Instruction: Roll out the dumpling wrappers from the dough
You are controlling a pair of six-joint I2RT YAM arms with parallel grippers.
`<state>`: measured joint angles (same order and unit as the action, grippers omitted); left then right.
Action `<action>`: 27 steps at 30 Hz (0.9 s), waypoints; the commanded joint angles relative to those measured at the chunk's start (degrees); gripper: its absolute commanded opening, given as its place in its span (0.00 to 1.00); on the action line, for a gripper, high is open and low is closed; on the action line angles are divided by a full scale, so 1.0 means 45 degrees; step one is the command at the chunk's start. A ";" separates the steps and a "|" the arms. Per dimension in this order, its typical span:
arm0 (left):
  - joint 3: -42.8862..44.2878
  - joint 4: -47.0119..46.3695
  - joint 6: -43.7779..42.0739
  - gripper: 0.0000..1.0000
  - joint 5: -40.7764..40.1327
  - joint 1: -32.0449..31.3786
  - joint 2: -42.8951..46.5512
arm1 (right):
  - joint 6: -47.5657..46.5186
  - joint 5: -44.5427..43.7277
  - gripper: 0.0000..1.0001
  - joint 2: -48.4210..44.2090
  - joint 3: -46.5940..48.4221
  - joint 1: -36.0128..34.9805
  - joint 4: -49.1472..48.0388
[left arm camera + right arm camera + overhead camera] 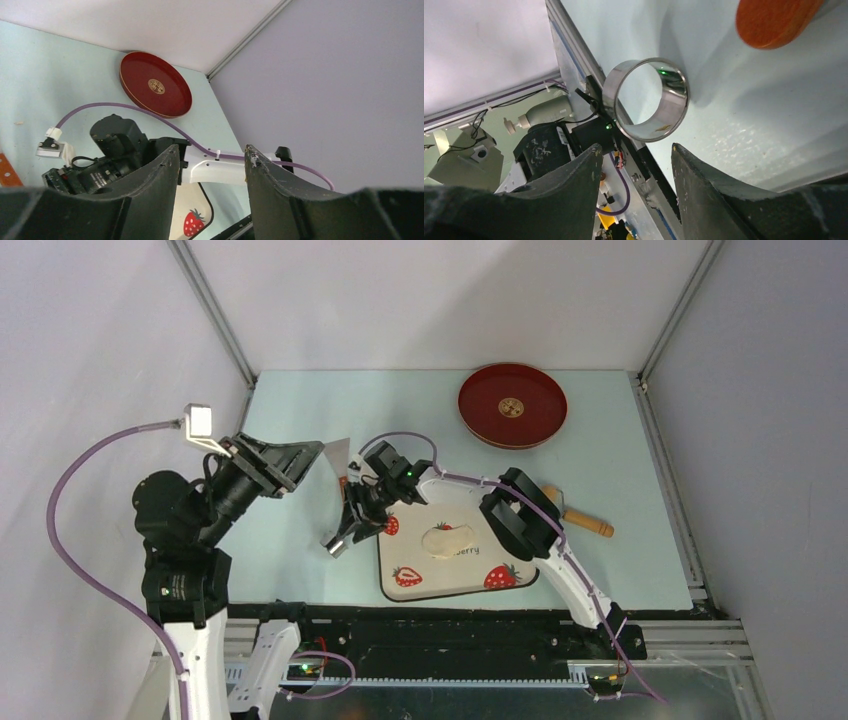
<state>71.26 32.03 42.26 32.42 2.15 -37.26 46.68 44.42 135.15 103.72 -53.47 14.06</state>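
The dough [447, 539] is a flat cream-white sheet on the strawberry-patterned plate [410, 580]. No dumpling wrappers show. My right gripper [348, 532] reaches past the plate's left edge, low over the table. It is open and empty [634, 147]. The steel ring cutter [646, 100] lies on the table just beyond its fingertips, untouched; it also shows in the top view [334, 549]. My left gripper [312, 452] is raised above the table's left side, open and empty [212, 150]. The wooden roller [585, 522] lies right of the plate, partly hidden behind the right arm.
A red tray [512, 405] with a gold emblem sits at the back right, also in the left wrist view [155, 90]. A pale flat piece with an orange part [340, 468] is between the two grippers. The table's near rail [450, 615] runs close to the plate.
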 commanded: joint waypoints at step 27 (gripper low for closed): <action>-0.0374 -0.0435 0.0153 0.56 0.0926 -0.0084 -0.0178 | 0.0740 0.1400 0.31 0.1354 0.1785 -0.0137 -0.0130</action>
<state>70.06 31.35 42.70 34.98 2.15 -37.74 48.45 47.88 141.10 111.55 -53.58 15.09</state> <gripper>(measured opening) 0.552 0.315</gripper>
